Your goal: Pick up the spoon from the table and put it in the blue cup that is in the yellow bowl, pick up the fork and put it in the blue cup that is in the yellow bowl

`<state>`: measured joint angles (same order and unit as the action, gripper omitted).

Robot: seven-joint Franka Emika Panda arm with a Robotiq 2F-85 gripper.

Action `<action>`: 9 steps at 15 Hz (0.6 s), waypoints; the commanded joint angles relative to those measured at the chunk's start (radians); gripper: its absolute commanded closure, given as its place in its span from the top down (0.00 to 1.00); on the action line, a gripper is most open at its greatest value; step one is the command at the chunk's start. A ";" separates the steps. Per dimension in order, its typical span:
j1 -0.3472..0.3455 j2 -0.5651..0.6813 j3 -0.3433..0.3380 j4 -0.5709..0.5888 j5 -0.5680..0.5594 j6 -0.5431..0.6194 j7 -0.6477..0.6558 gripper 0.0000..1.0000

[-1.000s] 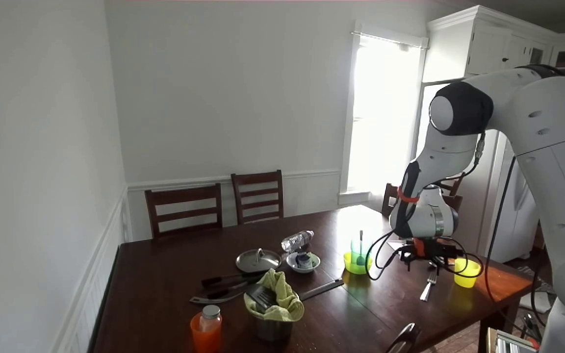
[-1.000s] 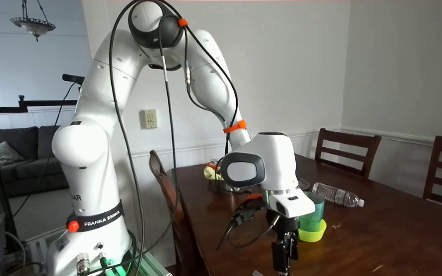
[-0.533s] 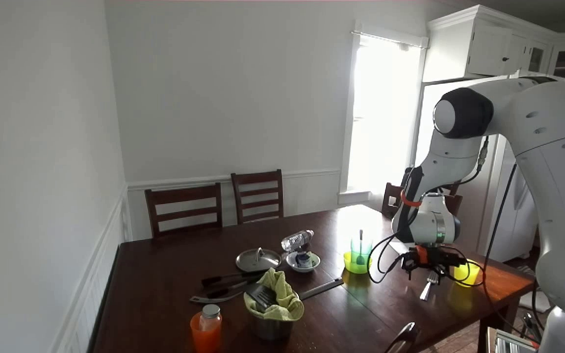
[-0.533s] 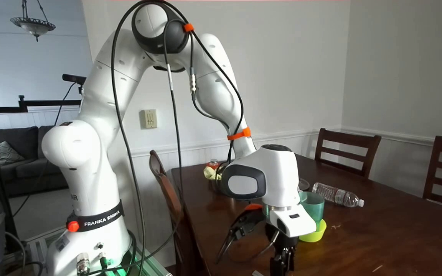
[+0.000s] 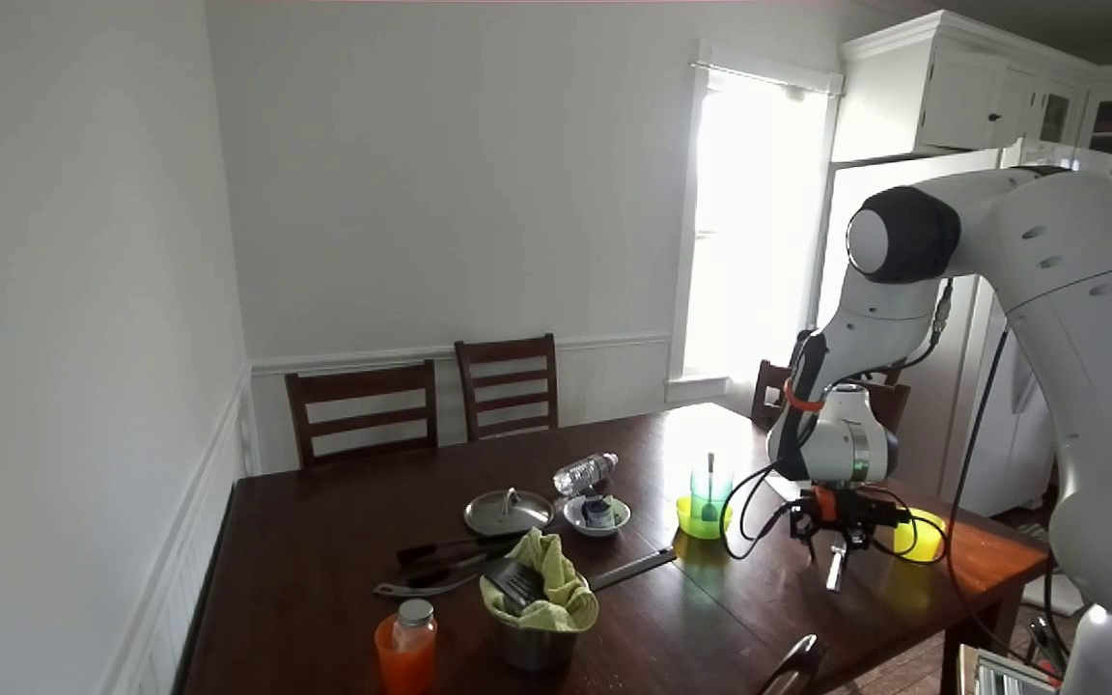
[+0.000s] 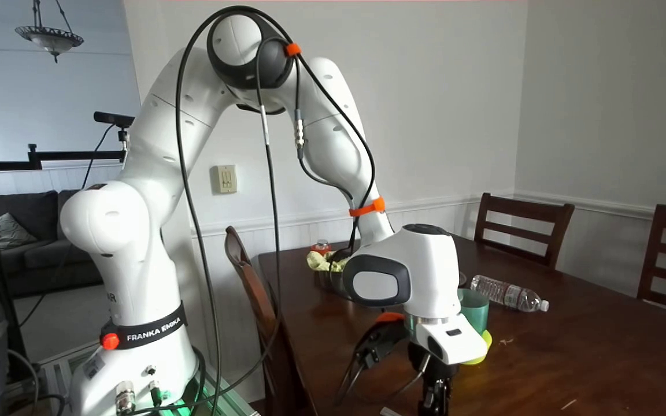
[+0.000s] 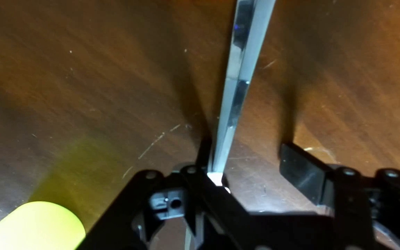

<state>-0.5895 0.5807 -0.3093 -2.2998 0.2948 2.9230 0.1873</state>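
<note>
A silver fork [image 5: 835, 571] lies on the table, its long handle [image 7: 241, 69] running between the jaws in the wrist view. My gripper [image 7: 245, 154] is down around it, partly narrowed. The handle sits close against the left finger, while a wide gap separates it from the right finger [image 7: 302, 173]; nothing is gripped. In an exterior view the spoon [image 5: 709, 465] stands in the translucent blue cup [image 5: 724, 487], which rests in the yellow bowl [image 5: 697, 528]. Beside the arm, the blue cup [image 6: 474, 309] also shows, the bowl half hidden.
A plain yellow cup [image 5: 921, 541] stands close beside the gripper. Elsewhere on the table are a white bowl [image 5: 614, 526], a water bottle [image 5: 585, 474], a pan lid [image 5: 493, 516], a pot with a cloth [image 5: 570, 608] and an orange cup [image 5: 406, 661].
My gripper has come down over the fork, and its jaws have drawn partway together. The spoon, cup and bowl stay where they were.
</note>
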 commanded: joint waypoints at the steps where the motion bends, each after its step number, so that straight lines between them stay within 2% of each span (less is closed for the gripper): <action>1: -0.026 -0.002 0.021 0.025 0.012 -0.027 -0.030 0.25; 4: 0.002 -0.041 -0.002 0.013 -0.008 -0.029 -0.033 0.04; 5: 0.018 -0.058 -0.016 0.004 -0.018 -0.030 -0.033 0.00; 9: 0.086 -0.112 -0.079 -0.010 -0.067 -0.042 -0.031 0.02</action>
<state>-0.5542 0.5328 -0.3335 -2.2873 0.2764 2.9140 0.1636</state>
